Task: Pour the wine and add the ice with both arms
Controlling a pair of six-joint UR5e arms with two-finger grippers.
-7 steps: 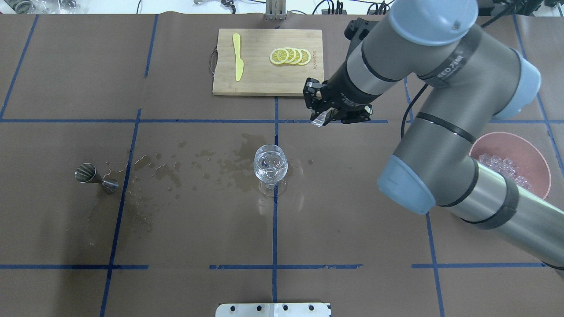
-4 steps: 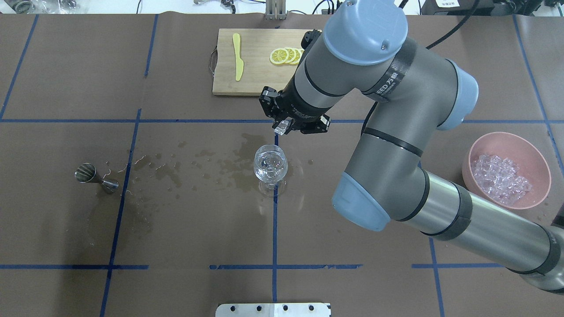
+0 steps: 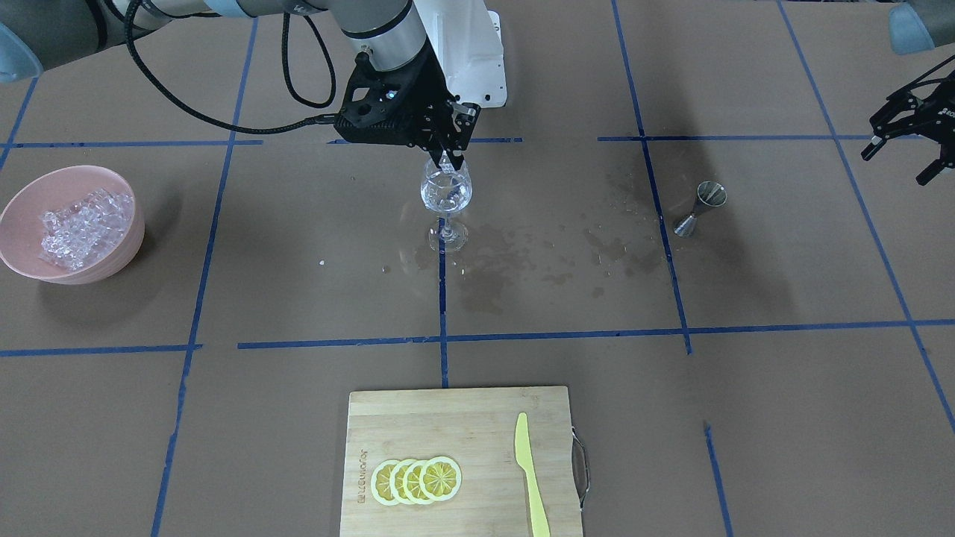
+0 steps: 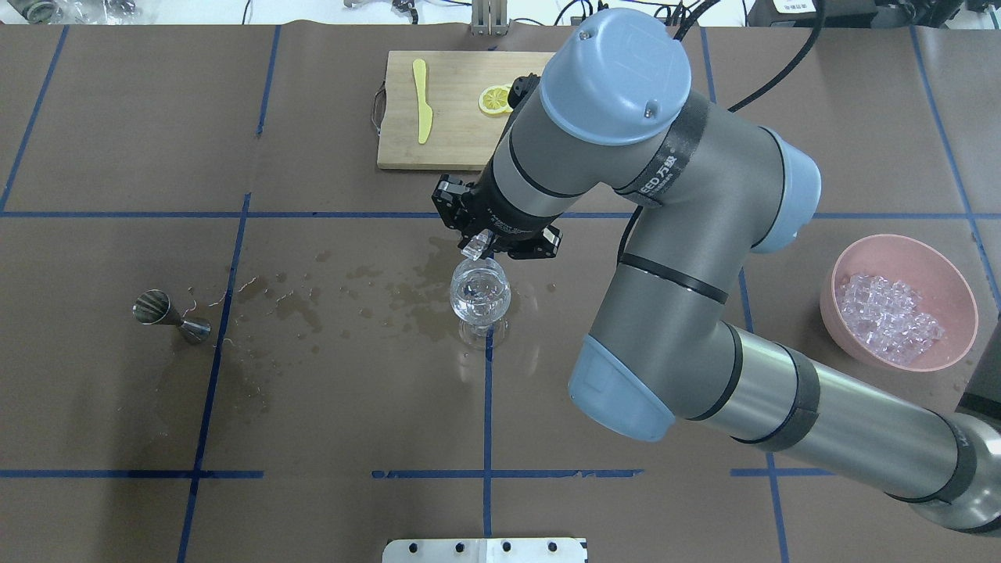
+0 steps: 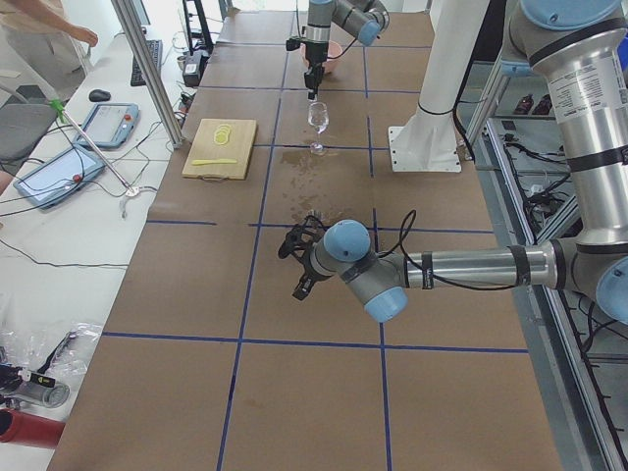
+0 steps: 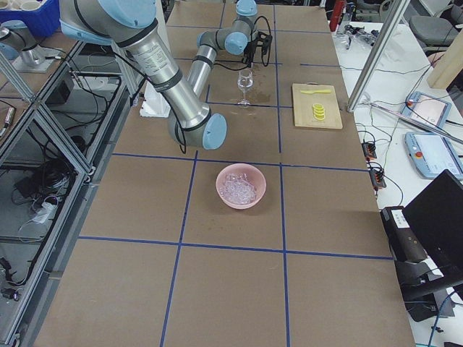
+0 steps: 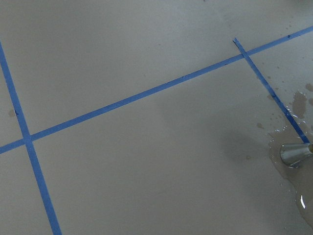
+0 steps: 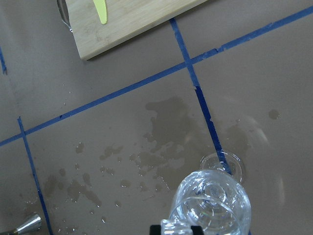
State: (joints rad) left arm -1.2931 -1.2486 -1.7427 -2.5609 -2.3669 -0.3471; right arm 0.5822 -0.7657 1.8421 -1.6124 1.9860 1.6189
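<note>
A: So what stays hidden around the wine glass [image 4: 480, 291]?

B: From overhead the right arm [image 4: 672, 258] covers most of the lemon slices [image 4: 493, 100] on the cutting board [image 4: 446, 109] beyond the glass; the front-facing camera shows all four. The left gripper [image 3: 906, 127] is outside the overhead frame and shows at the front view's edge and mid-frame in the left view, fingers spread wide, holding nothing

A: And the right gripper [image 4: 475, 244]?

B: Closed on a clear ice cube [image 4: 474, 247], just above the far rim of the glass. Its own wrist camera catches only a sliver of the cube [image 8: 172, 227] at the bottom edge, over the glass mouth. What lies inside the bowl is hard to make out

A: The surface?

B: Brown paper table [image 4: 352, 407] gridded with blue tape, wet stains spreading from the glass toward the jigger [image 4: 170, 315]. The pink bowl [image 4: 848, 264] of ice [image 4: 887, 317] sits well apart on the glass's other side

A: Anything only the side views give?

B: Monitors, cables and a person's arm beyond the table, past the cutting board
</note>
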